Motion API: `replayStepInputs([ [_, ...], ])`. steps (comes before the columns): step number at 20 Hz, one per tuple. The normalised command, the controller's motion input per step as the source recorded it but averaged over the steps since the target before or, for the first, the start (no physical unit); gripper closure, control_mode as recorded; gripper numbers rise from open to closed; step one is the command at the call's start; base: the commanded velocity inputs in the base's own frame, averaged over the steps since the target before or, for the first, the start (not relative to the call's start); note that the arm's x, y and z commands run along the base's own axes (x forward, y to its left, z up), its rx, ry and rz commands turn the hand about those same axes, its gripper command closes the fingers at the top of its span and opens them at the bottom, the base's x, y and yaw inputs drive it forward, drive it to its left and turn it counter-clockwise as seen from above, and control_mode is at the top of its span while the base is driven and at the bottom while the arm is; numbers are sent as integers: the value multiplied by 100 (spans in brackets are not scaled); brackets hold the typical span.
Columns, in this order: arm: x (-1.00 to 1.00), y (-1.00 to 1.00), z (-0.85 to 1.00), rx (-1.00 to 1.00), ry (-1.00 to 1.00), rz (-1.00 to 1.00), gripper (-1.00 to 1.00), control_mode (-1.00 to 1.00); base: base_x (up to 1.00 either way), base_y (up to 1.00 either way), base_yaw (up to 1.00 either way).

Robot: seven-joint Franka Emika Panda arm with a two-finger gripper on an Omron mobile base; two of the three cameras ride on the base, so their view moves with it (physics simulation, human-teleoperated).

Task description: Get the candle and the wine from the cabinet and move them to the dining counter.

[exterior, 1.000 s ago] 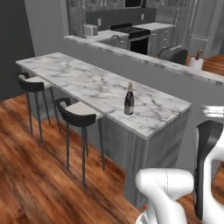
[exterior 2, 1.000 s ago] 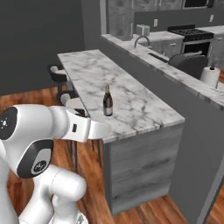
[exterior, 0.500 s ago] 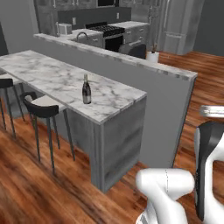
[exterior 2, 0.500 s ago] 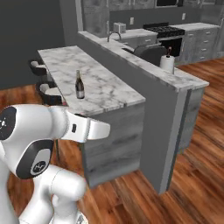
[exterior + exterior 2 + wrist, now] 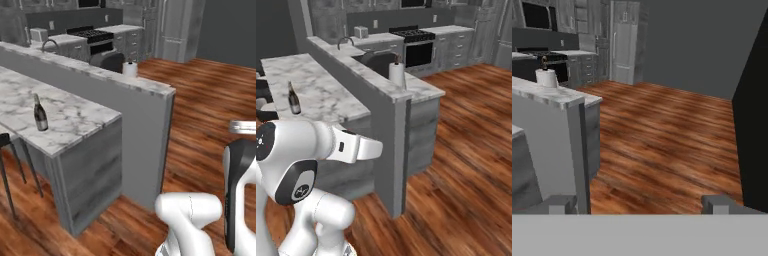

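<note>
The wine [image 5: 40, 114] is a dark bottle with a gold neck, standing upright on the dining counter [image 5: 80, 122], a white marble slab with grey veins. The right base view has the wine [image 5: 293, 99] at the far left on the same dining counter [image 5: 323, 92]. My gripper [image 5: 638, 205] is open, its two fingertips [image 5: 559, 204] wide apart with nothing between them. It points past the counter's end over bare wooden floor, well away from the bottle. The candle is out of view. I cannot pick out the cabinet among the grey units at the back.
A taller grey half wall with a marble cap [image 5: 150, 87] runs behind the counter and a paper towel roll [image 5: 130, 68] stands behind the wall. A stove [image 5: 413, 37] and a fridge [image 5: 624, 47] stand at the back. A stool [image 5: 5, 142] sits at far left. Open wood floor [image 5: 210, 105] lies to the right.
The whole picture has swept sideways as the base turns right, so counter and bottle now sit further left in both base views. The bottle keeps its place on the counter. The gripper stays open.
</note>
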Motion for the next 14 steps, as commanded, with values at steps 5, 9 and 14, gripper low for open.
replayStepInputs([
  [5,0,0,0,0,0,0,-100,100,57,-95,-11],
  [9,0,0,0,0,0,0,-100,100,90,-67,-2],
  [14,0,0,0,0,0,0,-100,100,99,-64,0],
])
